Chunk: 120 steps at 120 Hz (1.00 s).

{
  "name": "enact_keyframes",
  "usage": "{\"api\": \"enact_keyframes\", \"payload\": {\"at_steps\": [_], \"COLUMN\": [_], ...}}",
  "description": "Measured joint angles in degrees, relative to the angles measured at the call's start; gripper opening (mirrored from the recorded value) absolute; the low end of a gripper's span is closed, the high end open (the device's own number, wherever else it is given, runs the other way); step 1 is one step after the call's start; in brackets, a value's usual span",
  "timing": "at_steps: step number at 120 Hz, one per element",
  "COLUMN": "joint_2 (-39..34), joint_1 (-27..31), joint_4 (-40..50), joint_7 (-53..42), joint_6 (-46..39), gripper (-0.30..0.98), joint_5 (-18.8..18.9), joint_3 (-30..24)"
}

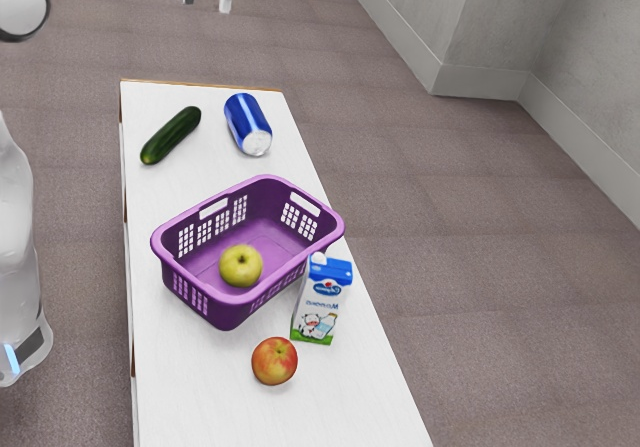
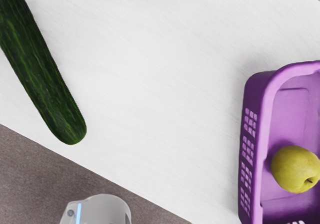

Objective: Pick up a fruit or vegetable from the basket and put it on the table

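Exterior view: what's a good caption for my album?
Yellow apple in the purple basket, red apple and milk carton outside.

No text is readable: the lettering (image 1: 326, 288) on the carton (image 1: 312, 315), well apart from the claw (image 1: 207, 2), is too small.

Yellow-green apple (image 1: 240, 266) inside purple basket (image 1: 225, 313).
Apple rounded, dark stem visible, resting on the basket's floor; basket upright, open-topped, walls pierced in grids, standing on white table (image 1: 190, 392).
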<state>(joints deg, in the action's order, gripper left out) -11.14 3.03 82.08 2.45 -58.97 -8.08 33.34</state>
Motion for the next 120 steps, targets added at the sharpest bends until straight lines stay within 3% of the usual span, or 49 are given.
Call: {"api": "enact_keyframes", "payload": {"at_steps": [26,33,39,43,63,70,73,79,86,93,96,101,108,112,114,120], "joint_2": [-0.1,-0.1,3.9,6.5,10.0,9.3,9.2,9.1,8.6,8.1,9.1,12.0,13.6,13.9,13.3,10.6], "joint_1": [0.0,-0.6,-1.7,-3.8,-14.9,-10.1,-13.9,-38.1,-52.2,-80.0,-85.3,-86.4,-85.2,-81.3,-76.1,-48.9], "joint_4": [-1.5,-10.7,-13.7,-14.6,-15.5,-15.5,-15.5,-15.5,-14.8,-13.7,-13.3,-12.8,-12.3,-12.2,-12.3,-11.6], "joint_7": [1.3,1.6,1.8,2.0,2.5,2.6,2.7,3.0,3.3,3.8,4.1,4.4,4.8,5.0,5.1,5.3], "joint_6": [-14.1,-13.3,-12.9,-12.7,-11.3,-10.7,-10.5,-10.5,-10.6,-10.8,-11.1,-11.5,-12.1,-12.3,-12.4,-12.6], "gripper": [0.67,0.67,0.67,0.67,0.67,0.67,0.66,0.66,0.66,0.66,0.67,0.67,0.67,0.67,0.67,0.67], "joint_5": [-0.7,1.3,4.0,5.5,8.9,9.3,9.9,11.1,12.2,13.8,13.7,13.0,12.0,11.6,11.4,11.3], "joint_3": [-0.1,-8.2,-18.9,-23.2,-28.1,-36.1,-33.4,-10.6,4.9,35.9,44.5,52.3,56.5,53.1,47.0,16.1]}}
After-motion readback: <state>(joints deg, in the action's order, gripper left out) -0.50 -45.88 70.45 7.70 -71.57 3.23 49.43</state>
